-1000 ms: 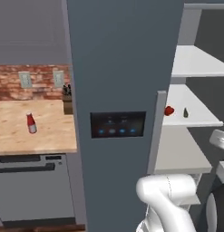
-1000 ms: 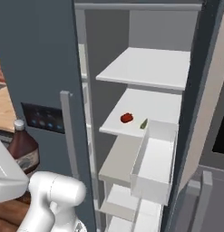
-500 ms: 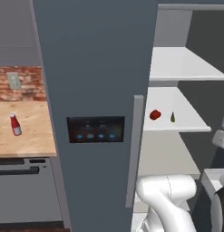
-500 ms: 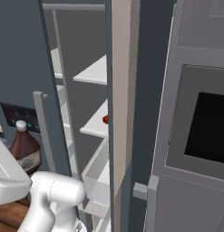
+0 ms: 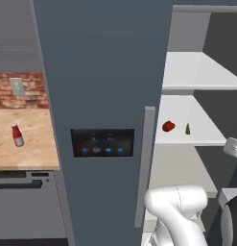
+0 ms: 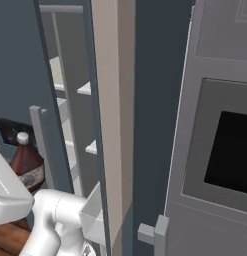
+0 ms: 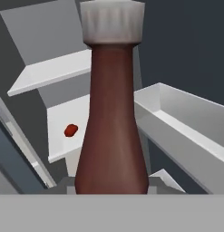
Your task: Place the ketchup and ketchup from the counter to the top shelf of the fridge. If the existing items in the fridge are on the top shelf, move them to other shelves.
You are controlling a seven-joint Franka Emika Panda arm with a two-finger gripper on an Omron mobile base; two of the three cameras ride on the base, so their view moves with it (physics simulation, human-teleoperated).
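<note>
Even, diffuse rendered lighting is observed; no glare. Soft shading is seen under the fridge shelves (image 5: pixel 192 139). Edges appear slightly soft and low-resolution throughout.

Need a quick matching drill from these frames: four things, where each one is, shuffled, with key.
Things:
1. dark brownish-red ketchup bottle
2. bright red ketchup bottle
3. small red lump
4. black panel of blue lights

Places:
A. on the wood-grain counter
B. on the fridge door
C. held in the hand
D. on a white fridge shelf, beside a tiny green thing

Pairs: 1-C, 2-A, 3-D, 4-B
</note>
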